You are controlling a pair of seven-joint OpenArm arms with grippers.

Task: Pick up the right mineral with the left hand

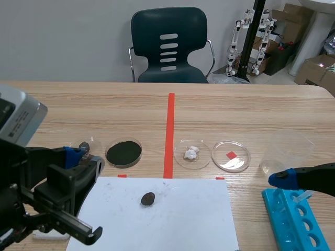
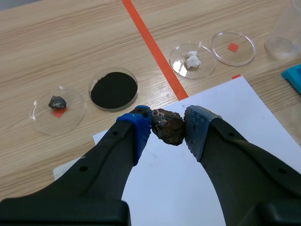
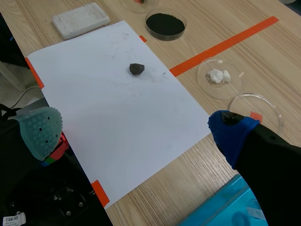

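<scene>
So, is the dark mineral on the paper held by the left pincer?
Not held. The mineral lies alone on the white paper; in the scene view the left pincer is clear of it.

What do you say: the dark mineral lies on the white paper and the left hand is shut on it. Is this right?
Not fully. The dark mineral lies on the white paper, but the left hand is apart from it; the scene view shows this.

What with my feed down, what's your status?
Left gripper shut on another rock. Right gripper open. Rock loose on paper. Path clear.
</scene>
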